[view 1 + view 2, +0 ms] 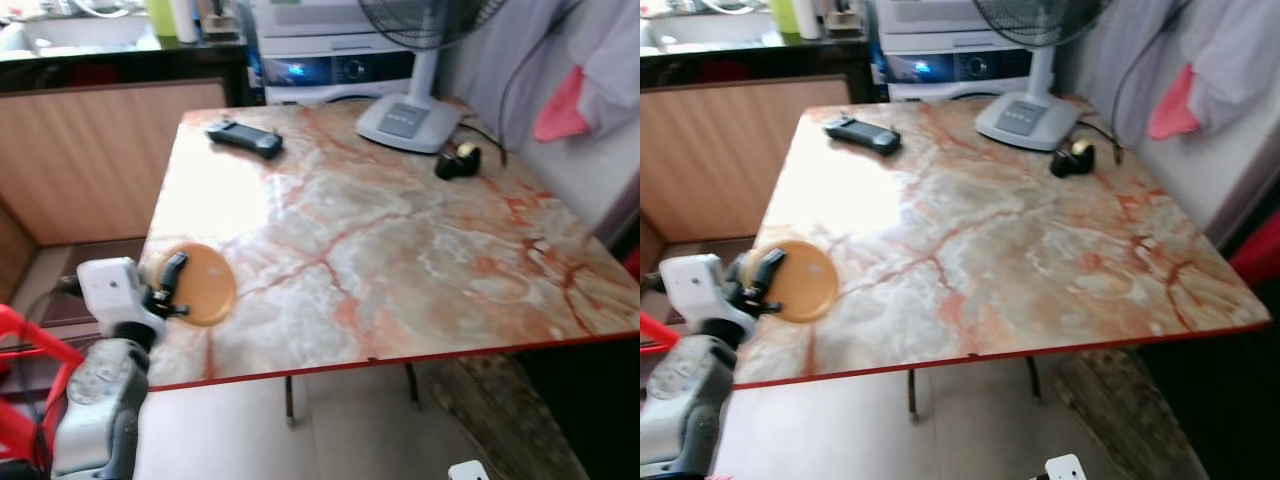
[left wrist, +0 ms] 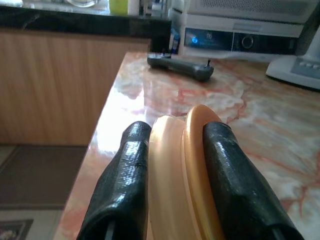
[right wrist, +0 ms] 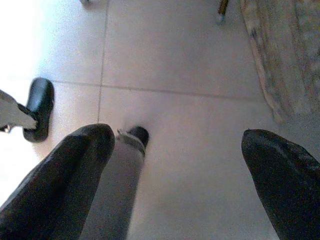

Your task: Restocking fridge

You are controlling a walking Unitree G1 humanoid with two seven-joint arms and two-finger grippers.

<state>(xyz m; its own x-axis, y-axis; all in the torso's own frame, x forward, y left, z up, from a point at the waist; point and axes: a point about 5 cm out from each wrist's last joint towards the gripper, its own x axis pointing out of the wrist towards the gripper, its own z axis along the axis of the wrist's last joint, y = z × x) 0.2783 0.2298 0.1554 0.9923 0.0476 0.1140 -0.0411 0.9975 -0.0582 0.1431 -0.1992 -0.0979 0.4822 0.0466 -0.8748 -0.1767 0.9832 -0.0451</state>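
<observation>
Left gripper [image 1: 172, 288] is at the near left corner of the marble table [image 1: 400, 250], and its two black fingers [image 2: 125, 185] are clamped on the rim of an orange plastic lid [image 1: 200, 285], one finger on each face. From the head camera the lid reads as a flat round disc held up over that same corner, right by the table's left edge; from the left wrist camera it stands edge-on between the fingers, a pale inner lip on one side and the deeper orange flange on the other, both pads pressed against it. The lid is lifted clear of the marble, not resting on it. Over at the far left corner of the table lies a dark remote control [image 1: 245, 137], well apart from the lid. At the far edge of the table sits the grey base of a standing fan [image 1: 408, 122], and just beside that base, toward the right edge, a small black tape dispenser [image 1: 458, 160]. Beyond the table's far edge there is a white appliance with a lit blue display [image 1: 335, 68]. The right gripper [image 3: 175, 170] hangs low beside the table, pointing down at the pale tiled floor [image 3: 190, 55], fingers spread wide with nothing between them.
</observation>
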